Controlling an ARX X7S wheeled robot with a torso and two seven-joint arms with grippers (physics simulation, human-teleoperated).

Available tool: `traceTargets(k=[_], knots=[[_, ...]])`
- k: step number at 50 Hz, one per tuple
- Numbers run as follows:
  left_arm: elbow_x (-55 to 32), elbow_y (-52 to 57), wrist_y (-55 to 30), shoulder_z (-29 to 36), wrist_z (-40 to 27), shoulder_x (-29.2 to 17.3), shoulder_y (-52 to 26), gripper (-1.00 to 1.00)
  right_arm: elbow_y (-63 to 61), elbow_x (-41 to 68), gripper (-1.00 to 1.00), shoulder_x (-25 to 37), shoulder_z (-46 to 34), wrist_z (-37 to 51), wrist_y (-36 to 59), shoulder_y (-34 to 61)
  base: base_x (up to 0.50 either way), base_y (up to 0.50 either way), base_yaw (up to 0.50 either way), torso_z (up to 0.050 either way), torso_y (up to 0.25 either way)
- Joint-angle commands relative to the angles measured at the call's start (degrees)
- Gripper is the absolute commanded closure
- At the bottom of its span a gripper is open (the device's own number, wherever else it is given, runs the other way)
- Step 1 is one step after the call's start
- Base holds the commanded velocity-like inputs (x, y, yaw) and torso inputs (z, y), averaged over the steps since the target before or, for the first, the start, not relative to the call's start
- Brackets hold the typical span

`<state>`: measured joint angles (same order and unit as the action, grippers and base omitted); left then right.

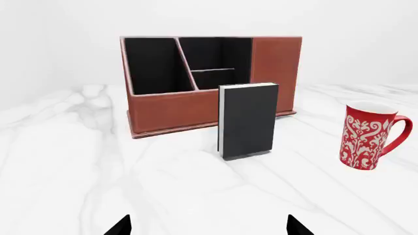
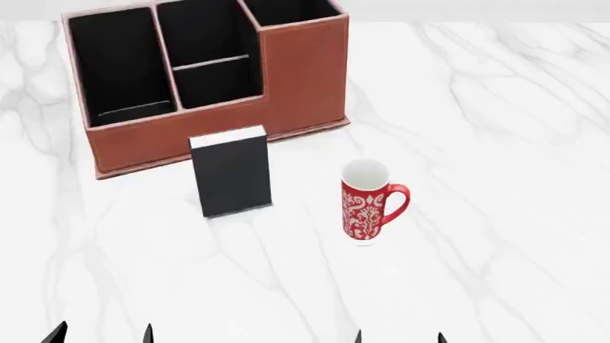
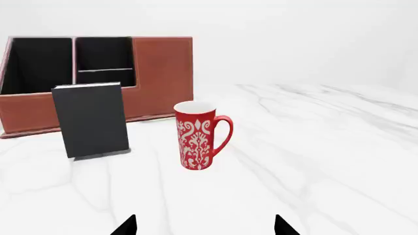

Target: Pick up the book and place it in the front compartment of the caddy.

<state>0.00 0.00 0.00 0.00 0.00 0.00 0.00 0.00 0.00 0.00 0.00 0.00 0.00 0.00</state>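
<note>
The black book point(image 2: 231, 175) stands upright on the marble table, just in front of the reddish-brown caddy point(image 2: 296, 86). It also shows in the left wrist view point(image 1: 248, 120) and the right wrist view point(image 3: 90, 119). The caddy point(image 1: 163, 110) has black-lined cells and a lower front wall; it also shows in the right wrist view point(image 3: 163, 73). My left gripper point(image 2: 101, 336) is open and empty at the near table edge, well short of the book; its fingertips point(image 1: 119, 226) are spread wide. My right gripper point(image 2: 398, 337) is open and empty too, near the mug.
A red-and-white patterned mug point(image 2: 367, 201) stands right of the book, handle to the right; it also shows in the left wrist view point(image 1: 369, 134) and the right wrist view point(image 3: 197, 134). White marble tabletop point(image 2: 496, 143) stretches to the right.
</note>
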Motion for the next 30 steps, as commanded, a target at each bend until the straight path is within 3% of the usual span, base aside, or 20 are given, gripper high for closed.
traceTargets(k=[1,18,21,22,30], knots=[[-0.81,-0.07,-0.1,0.97,-1.31,-0.87,-0.08,-1.0,-0.24,1.09,-1.0,0.95,-1.09,0.87,-0.01,-0.17,0.0,0.0,0.0,0.0,0.0],[-4.23,-0.39,-2.82,3.17,-4.71,-3.03,-0.84,-1.0,-0.35,2.89,-1.0,3.48,-4.25,3.14,0.5,-0.16,0.0,0.0,0.0,0.0,0.0],[-4.92,0.2,-4.25,3.44,-4.19,-3.26,-0.71,-1.0,-0.31,2.71,-1.0,3.58,-4.39,3.41,0.62,-0.1,0.0,0.0,0.0,0.0,0.0],[-2.24,-0.04,-3.94,1.05,-1.47,-1.07,-0.6,-1.0,0.21,1.09,-1.0,1.98,-2.58,1.57,0.31,-0.07,0.0,0.0,0.0,0.0,0.0],[-3.48,0.64,-5.11,2.51,-3.09,-2.49,-0.56,-1.0,-2.2,2.31,-1.0,3.0,-3.61,2.65,2.02,-0.3,0.0,0.0,0.0,0.0,0.0]])
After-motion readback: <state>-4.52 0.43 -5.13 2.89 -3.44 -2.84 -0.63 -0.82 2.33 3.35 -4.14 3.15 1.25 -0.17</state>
